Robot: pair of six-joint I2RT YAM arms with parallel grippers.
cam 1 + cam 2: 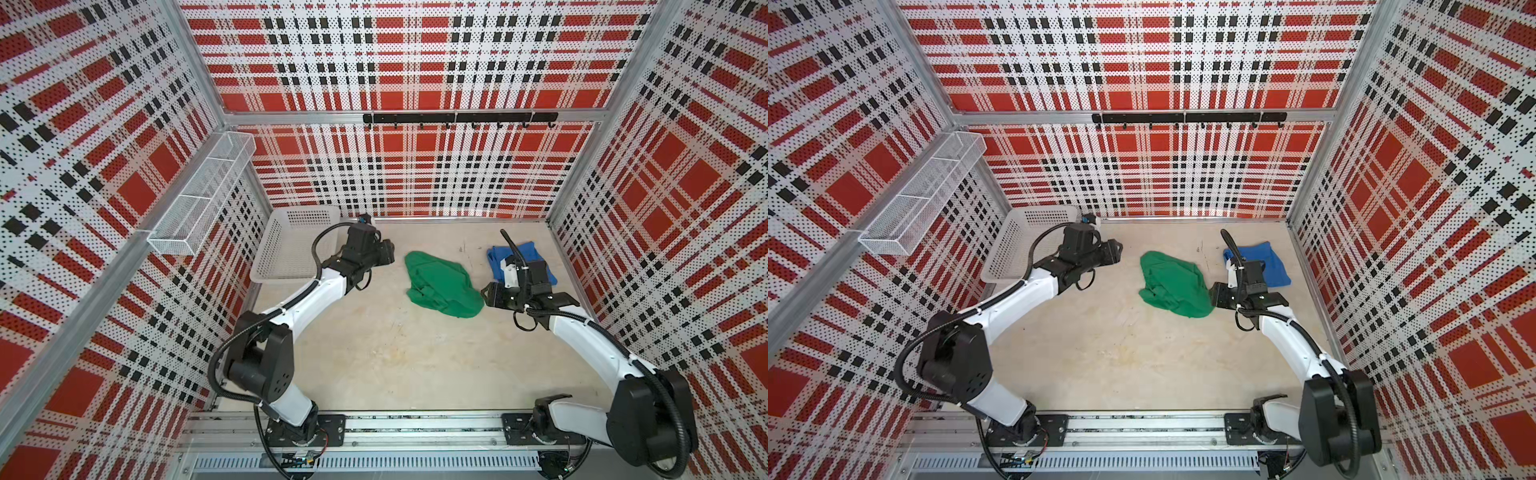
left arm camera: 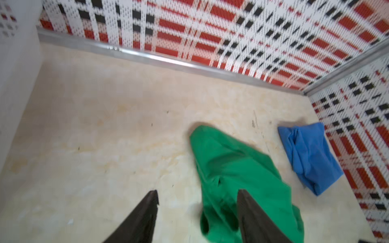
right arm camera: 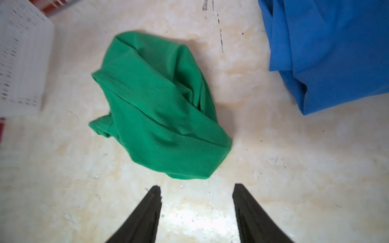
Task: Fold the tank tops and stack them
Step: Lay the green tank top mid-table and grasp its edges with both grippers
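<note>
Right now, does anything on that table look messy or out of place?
Yes. The green tank top lies crumpled in a heap mid-table, not folded. The blue tank top sits apart from it near the right wall, rumpled rather than flat, so nothing is stacked. The left gripper and right gripper are both open, holding nothing.

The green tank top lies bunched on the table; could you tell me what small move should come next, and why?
Probably ease the right gripper forward to pinch the nearest edge of the green tank top: it hangs open and empty just short of that edge, and the heap needs spreading before folding.
</note>
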